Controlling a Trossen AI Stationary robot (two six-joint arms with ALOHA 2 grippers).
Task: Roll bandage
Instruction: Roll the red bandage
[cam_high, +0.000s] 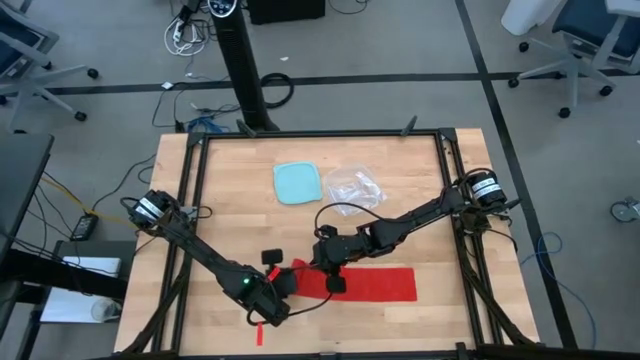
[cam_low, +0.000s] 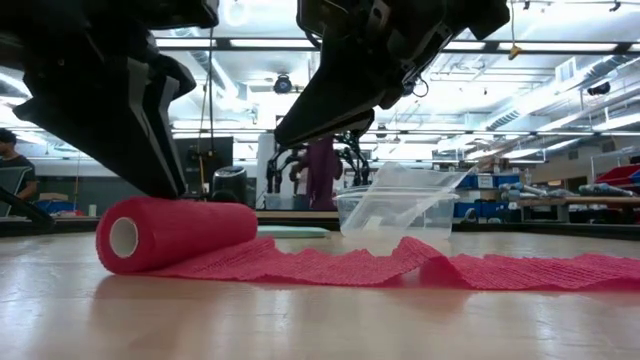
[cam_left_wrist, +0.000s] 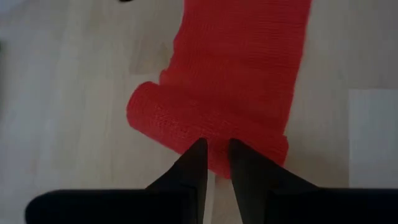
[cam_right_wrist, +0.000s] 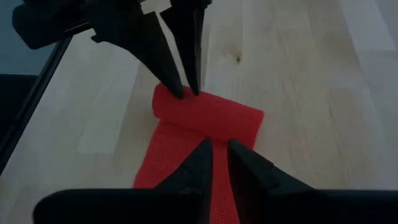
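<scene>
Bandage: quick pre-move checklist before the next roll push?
1. Roll formed at the end of the bandage: ok, partly rolled.
2. Left gripper on the roll: ok, fingers nearly together, tips against it.
3. Right gripper on the roll's other side: not ok, tips above the strip, short of the roll.
4. Unrolled tail flat: not ok, it ripples in the low view.
5. Container and plastic bag away from the strip: ok.
6. Roll pinched or only pressed: only pressed.

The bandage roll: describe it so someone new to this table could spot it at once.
On the wooden table, look at the near edge where both arms meet. The bandage lies there as a bright red roll with a flat red strip trailing off it. The container and the plastic bag are clear.
</scene>
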